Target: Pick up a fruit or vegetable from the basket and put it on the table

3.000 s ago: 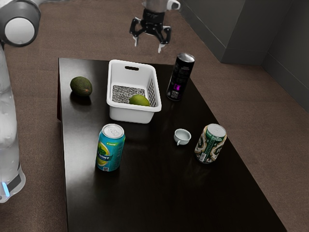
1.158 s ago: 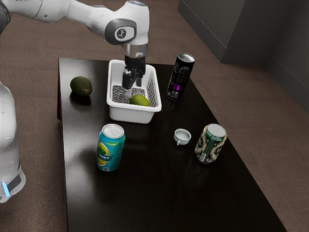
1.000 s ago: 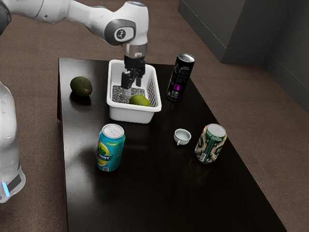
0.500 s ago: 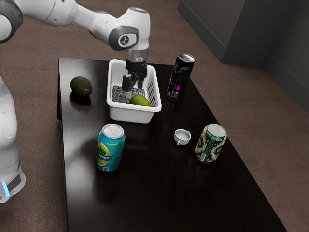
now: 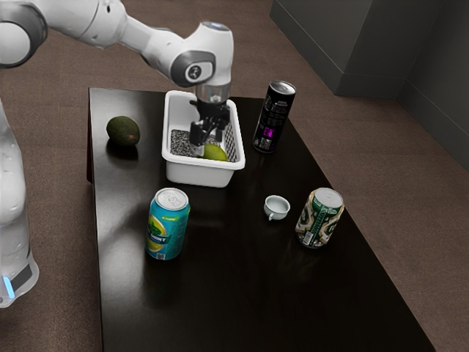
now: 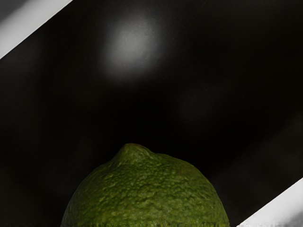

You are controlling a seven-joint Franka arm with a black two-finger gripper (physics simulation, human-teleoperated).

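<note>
Our end effector (image 5: 209,144), fingers still apart, has shifted closer to the green fruit (image 5: 216,153) inside the basket (image 5: 199,174), so we judge final alignment and closing come next.

Arm (image 5: 95,22): 1, mine, crossing from the exterior view's upper left, a round grey-rimmed joint (image 5: 11,42) at that edge. Forearm (image 5: 150,44) slopes down toward the exterior view's right. Wrist (image 5: 209,57) bent; below it my black gripper (image 5: 209,144) hangs, pointing down. 2 fingers (image 5: 198,150), standing apart, the nearer lower in the exterior view. My pale lower column (image 5: 10,198) upright at the exterior view's left edge, blue light strip (image 5: 8,287) near its foot.
</note>
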